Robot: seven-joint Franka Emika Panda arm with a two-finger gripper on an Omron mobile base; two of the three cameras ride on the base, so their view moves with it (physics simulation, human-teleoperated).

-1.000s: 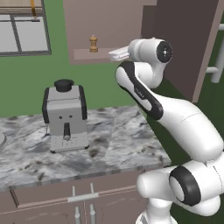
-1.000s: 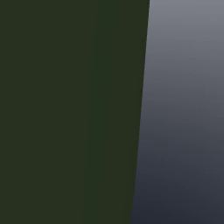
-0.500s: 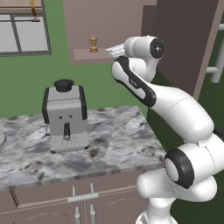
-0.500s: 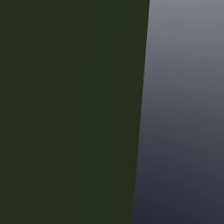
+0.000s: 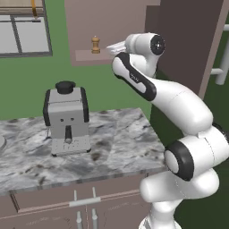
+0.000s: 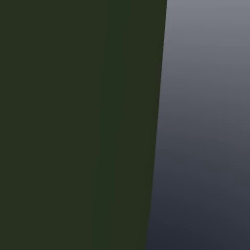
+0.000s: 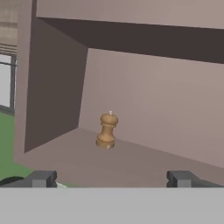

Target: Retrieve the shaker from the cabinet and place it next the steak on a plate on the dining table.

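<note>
Shaker [image 7: 107, 130] upright on cabinet [image 7: 144, 100] shelf, seemingly untouched

Even, flat rendered light fills the left base view, bright enough to read the veining of the marble tabletop [image 5: 112, 147], with soft gloss on the white arm and no hard glare. In the hand view the cabinet [image 7: 153, 100] recess carries a dark band of shade under its top, and the shaker [image 7: 107, 130] looks slightly soft-edged. The right base view is dim, a dark green field beside a grey gradient darkening downward.
</note>
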